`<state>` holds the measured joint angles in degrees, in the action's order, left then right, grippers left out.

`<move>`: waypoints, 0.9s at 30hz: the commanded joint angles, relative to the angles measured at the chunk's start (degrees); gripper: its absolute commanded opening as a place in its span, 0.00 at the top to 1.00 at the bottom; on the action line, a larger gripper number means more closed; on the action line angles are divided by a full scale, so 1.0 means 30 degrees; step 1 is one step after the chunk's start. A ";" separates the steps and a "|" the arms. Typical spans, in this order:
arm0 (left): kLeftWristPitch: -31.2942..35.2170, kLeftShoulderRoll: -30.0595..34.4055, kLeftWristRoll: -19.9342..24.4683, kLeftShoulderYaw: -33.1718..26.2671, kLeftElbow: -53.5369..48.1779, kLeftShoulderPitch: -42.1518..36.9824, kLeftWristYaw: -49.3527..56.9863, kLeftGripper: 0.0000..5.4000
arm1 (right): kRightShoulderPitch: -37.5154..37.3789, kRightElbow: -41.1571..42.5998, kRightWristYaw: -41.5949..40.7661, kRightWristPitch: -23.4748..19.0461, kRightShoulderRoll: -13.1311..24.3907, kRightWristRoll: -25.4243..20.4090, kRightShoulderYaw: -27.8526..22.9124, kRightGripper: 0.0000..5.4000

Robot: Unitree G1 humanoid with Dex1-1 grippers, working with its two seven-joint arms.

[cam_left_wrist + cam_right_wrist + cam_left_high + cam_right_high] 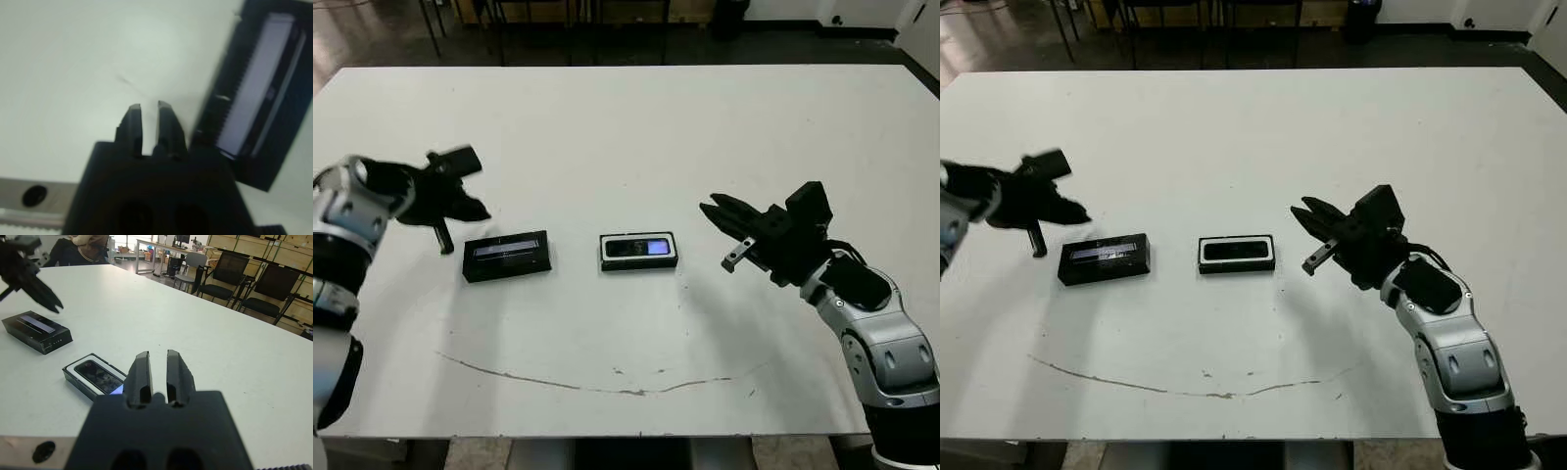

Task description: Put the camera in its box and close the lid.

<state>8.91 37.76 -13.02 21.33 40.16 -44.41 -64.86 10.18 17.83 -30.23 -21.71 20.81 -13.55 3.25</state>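
The camera (pixel 641 248), a slim black bar with a bluish screen, lies face up inside the box (pixel 603 253), a shallow white-lined tray at the table's middle. The lid (pixel 507 257), a black panel with a pale strip, lies flat to the left of the box, apart from it. My left gripper (pixel 481 210) hovers just left of and behind the lid, fingers together and holding nothing. In the left wrist view the lid (pixel 264 112) sits beside those fingertips (pixel 134 108). My right gripper (pixel 707 208) hangs to the right of the box, shut and empty, pointing toward it.
A thin dark line (pixel 587 384) runs across the white table (pixel 636 127) near its front edge. Beyond the far edge stand black chairs (pixel 222 276) and desks, and a seated person (pixel 90 247) shows in the right wrist view.
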 commanded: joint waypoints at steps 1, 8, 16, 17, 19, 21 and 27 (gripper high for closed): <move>0.0428 0.0432 -0.0900 0.0760 -0.0964 0.0625 -0.0671 1.00 | -0.0372 -0.0169 -0.0046 -0.0002 0.0125 -0.0040 -0.0058 0.99; 0.0704 0.1731 -0.0041 0.0217 -0.3532 0.1941 -0.3088 1.00 | -0.0320 -0.0144 -0.0131 -0.0214 0.0273 -0.0147 -0.0155 0.99; 0.0587 0.3784 0.0674 -0.0126 -0.8152 0.3860 -0.4968 1.00 | 0.0049 0.0068 -0.0038 -0.0856 0.0557 0.0119 0.0021 0.99; 0.0538 0.3925 0.0707 -0.0106 -0.8506 0.3969 -0.5153 1.00 | 0.0071 0.0118 -0.0018 -0.0906 0.0569 0.0150 0.0049 0.99; 0.0722 0.4073 0.0623 -0.0048 -0.9081 0.4131 -0.5324 1.00 | 0.0073 0.0132 0.0009 -0.0870 0.0536 0.0175 0.0080 0.99; 0.0939 0.4118 0.0617 -0.0082 -0.9457 0.4319 -0.5298 1.00 | 0.0049 0.0113 0.0008 -0.0706 0.0503 0.0206 0.0114 0.99; 0.1530 0.3916 0.0635 0.0192 -0.9393 0.4083 -0.5636 1.00 | 0.0026 0.0075 0.0048 -0.0797 0.0462 0.0142 0.0093 0.99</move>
<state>12.89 49.32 -11.15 21.33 11.73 -32.90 -81.33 10.49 18.24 -30.36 -23.11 21.60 -13.52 3.40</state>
